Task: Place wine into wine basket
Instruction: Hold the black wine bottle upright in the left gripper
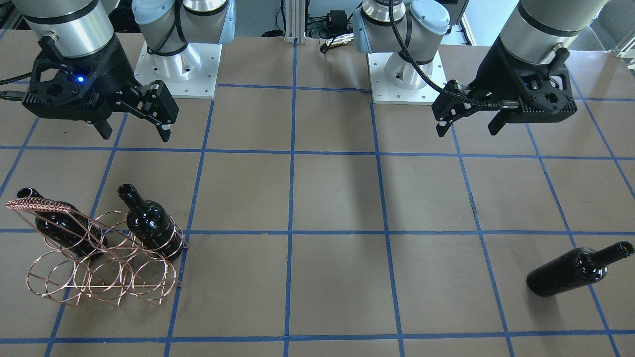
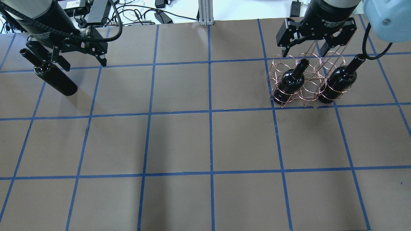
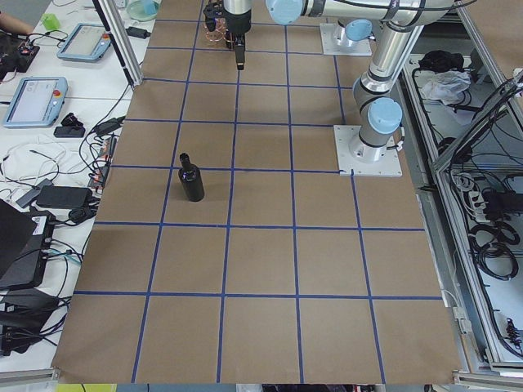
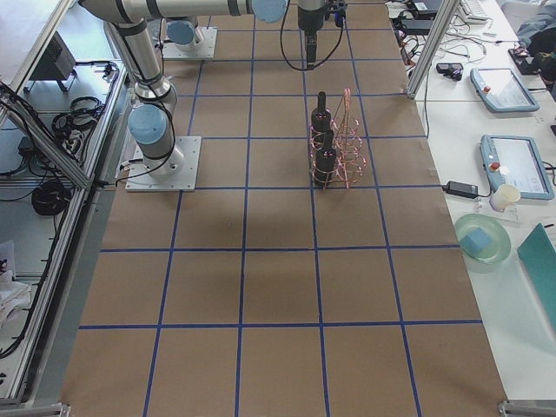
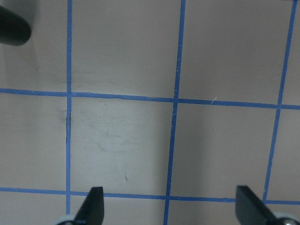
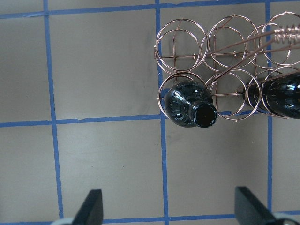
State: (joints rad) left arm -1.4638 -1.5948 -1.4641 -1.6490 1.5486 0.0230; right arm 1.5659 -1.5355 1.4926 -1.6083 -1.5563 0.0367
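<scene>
Three glossy black wine bottles show, along with one copper wire wine basket (image 1: 106, 286) and two arms, each carrying one tool. Two racked bottles stand neck-up inside the basket's rings, one (image 1: 150, 225) at one end and the other (image 1: 62, 225) at the opposite end, with a column of rings between them. The basket sits on the bench (image 1: 337, 198) on the robot's right, toward the operators' side. The loose bottle (image 1: 570, 273) stands upright on the bench at the robot's left, also toward the operators' side. It is well apart from the basket, its open mouth is up, and nothing touches it.

The left arm holds the left tool (image 1: 469, 130) raised over the bench with its fingers pointing down and spread wide, nothing between them. Its wrist view looks down on bare bench crossed by blue tape lines (image 5: 176, 101), with only a dark, blurred edge of the loose bottle in the top-left corner. The right arm holds the right tool (image 1: 136, 135) in the same way: raised, fingers down, jaws wide apart and empty. Its wrist view looks down on the basket in the upper right, with one bottle's round mouth facing the camera. Neither tool touches a bottle or the basket.
</scene>
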